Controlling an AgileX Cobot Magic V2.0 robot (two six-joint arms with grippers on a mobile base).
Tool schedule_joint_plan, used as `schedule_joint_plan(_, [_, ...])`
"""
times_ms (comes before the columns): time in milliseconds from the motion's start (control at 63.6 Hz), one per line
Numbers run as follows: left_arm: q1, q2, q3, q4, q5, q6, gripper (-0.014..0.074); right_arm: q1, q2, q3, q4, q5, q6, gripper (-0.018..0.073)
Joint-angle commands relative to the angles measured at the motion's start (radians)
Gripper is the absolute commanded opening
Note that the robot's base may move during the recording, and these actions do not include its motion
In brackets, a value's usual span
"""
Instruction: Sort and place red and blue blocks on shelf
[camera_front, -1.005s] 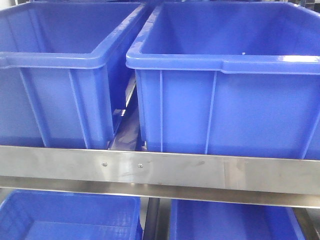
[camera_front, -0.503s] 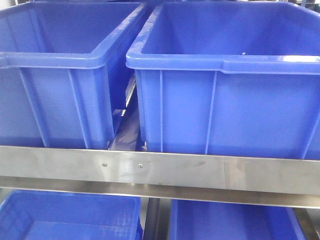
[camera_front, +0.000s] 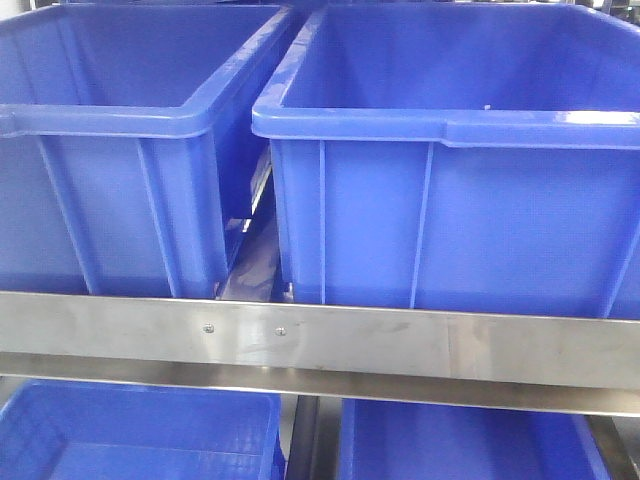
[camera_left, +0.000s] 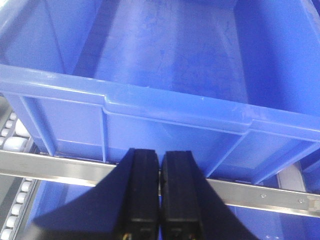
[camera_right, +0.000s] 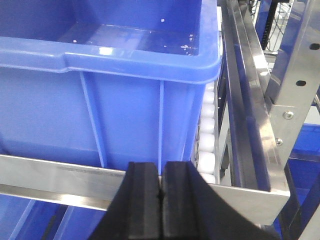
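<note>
In the front view, two large blue bins are seen side by side on the upper tier of the shelf (camera_front: 330, 340), whose brushed-steel front rail carries two small screws. The left bin (camera_front: 110, 190) fills the frame from nine to eleven o'clock, and the right bin (camera_front: 450, 220) from twelve to three o'clock; a narrow gap is left between them. Below the rail, two further blue bins (camera_front: 140, 435) are partly shown at seven and five o'clock.

In the left wrist view, the left gripper (camera_left: 159, 192) is seen at six o'clock, its two black fingers pressed together with only a thin seam between them and nothing held. It is placed in front of the steel rail, with the bin's front wall and rim at twelve o'clock. White rollers (camera_left: 11, 145) are visible at nine o'clock beside the bin.

In the right wrist view, the right gripper (camera_right: 161, 200) is likewise seen at six o'clock, its fingers closed against each other and nothing held. It is set before the rail, below the bin's right front corner. A white roller track (camera_right: 207, 135) is seen at three o'clock, just beside the bin's side wall.

The red and blue blocks are not visible in any view.
</note>
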Motion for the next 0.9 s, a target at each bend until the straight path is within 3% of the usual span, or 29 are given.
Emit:
schedule_joint_plan(0, [0.002, -0.001, -0.029, 0.006, -0.082, 0.001, 0.0125, -0.004, -0.017, 0.002, -0.009, -0.094, -0.009, 0.0055])
schedule_joint_plan(644, [0.002, -0.004, -0.029, 0.013, -0.079, 0.004, 0.0125, -0.004, -0.017, 0.002, -0.009, -0.094, -0.009, 0.0055])
schedule_joint_plan(880, [0.004, -0.158, 0.007, 0.055, -0.082, 0.004, 0.0125, -0.004, -0.017, 0.002, -0.009, -0.094, -0.009, 0.0055])
